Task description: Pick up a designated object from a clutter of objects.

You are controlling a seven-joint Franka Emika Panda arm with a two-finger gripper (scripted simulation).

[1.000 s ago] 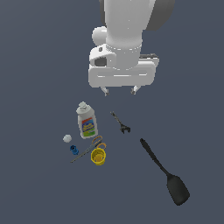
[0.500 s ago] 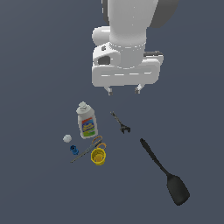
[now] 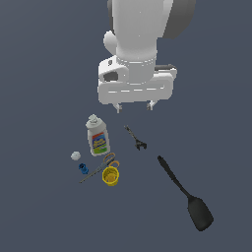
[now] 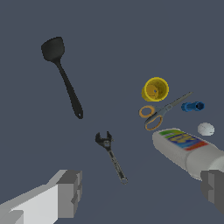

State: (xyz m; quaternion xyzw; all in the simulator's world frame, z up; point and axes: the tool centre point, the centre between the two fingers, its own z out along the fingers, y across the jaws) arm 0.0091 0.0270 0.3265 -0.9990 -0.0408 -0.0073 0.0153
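Observation:
The pale ball point(image 3: 75, 155) is the smallest item and lies on the dark floor at the exterior view's left edge of the clutter, beside the blue piece point(image 3: 83, 169) and the white labelled bottle point(image 3: 97, 135). In the wrist view the ball point(image 4: 205, 129) lies just past the bottle point(image 4: 188, 151), near the blue piece point(image 4: 192, 106). My gripper point(image 3: 134, 107) hangs open and empty well above the clutter, over the spot between the bottle and the black wrench point(image 3: 134, 138). Its fingers point(image 4: 70, 192) stand wide apart around the gripper's middle point(image 4: 142, 192).
Scissors point(image 3: 101, 166) and a yellow cup point(image 3: 110, 175) lie close below the bottle in the exterior view. A long black spatula point(image 3: 184, 193) lies at the exterior view's right. In the wrist view the wrench point(image 4: 110, 155), scissors point(image 4: 164, 113), cup point(image 4: 155, 89) and spatula point(image 4: 63, 74) all show.
My gripper has shifted slightly downward in the exterior view and stays open. None of the objects has moved.

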